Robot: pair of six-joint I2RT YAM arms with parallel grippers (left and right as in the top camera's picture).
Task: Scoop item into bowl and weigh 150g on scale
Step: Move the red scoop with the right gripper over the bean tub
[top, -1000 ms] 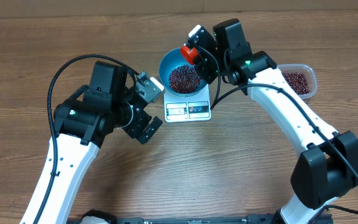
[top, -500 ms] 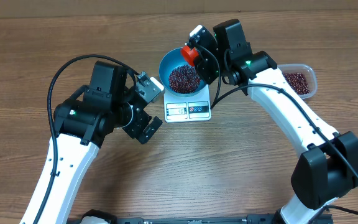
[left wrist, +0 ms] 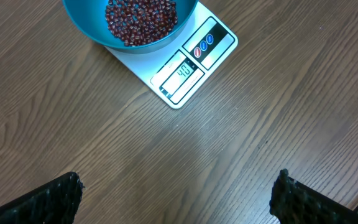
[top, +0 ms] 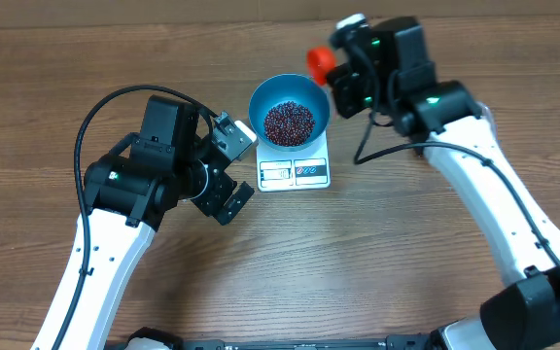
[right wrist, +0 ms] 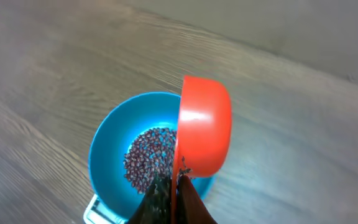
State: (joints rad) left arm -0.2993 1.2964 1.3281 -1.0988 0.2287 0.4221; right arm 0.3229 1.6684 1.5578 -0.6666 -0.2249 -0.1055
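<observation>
Watching the feeds right now: the blue bowl sits on the white scale in the middle of the wooden table. The beans make a loose pile in the bottom of it. In the left wrist view the scale's display shows digits, but I can't read them for sure.

My right gripper is pinched tight on the handle of a red scoop, which hangs just past the bowl's far rim in the overhead view. From the right wrist view the scoop is tipped on its side above the bowl's edge. I can't tell if any beans are inside it.

My left gripper sits just beside the scale, jaws spread wide with nothing between them.
</observation>
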